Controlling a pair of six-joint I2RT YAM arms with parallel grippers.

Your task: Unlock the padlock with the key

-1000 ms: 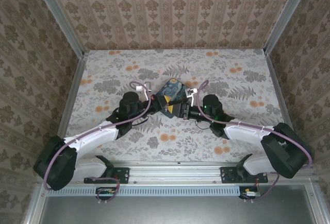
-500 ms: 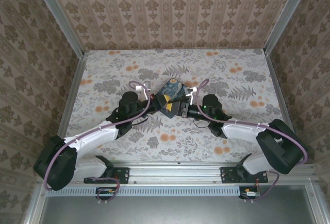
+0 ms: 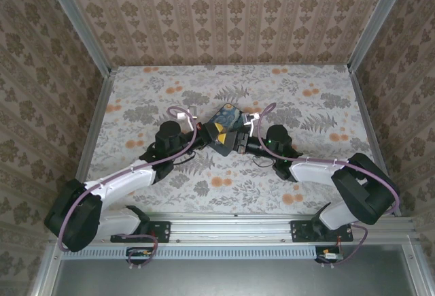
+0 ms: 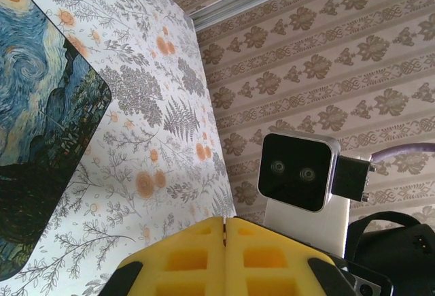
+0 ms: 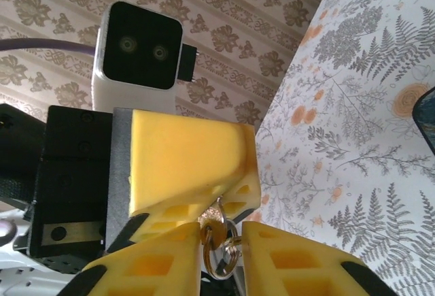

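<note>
Mid-task, insertion stage by the look: right end effector [image 5: 222, 247] closing on small brass key [image 5: 215, 231] w/ silver ring [image 5: 221, 263]. Key tip up against yellow foam pads [image 5: 194, 163] of left end effector [image 4: 224, 235], pressed together at near edge of blue swirl-painted mat [image 3: 230, 116] on floral tabletop [image 3: 306, 105]. Padlock not in view; can't tell if key seated. To do yet: turn key, pop shackle. Count: 2 arms, 2 end effectors, 1 key, 1 ring, 1 mat.

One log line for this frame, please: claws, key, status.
left claw: pads shut together | right claw: fingers flank key and ring, grip unclear | place: tip to tip at painted mat | unlock: unconfirmed
</note>
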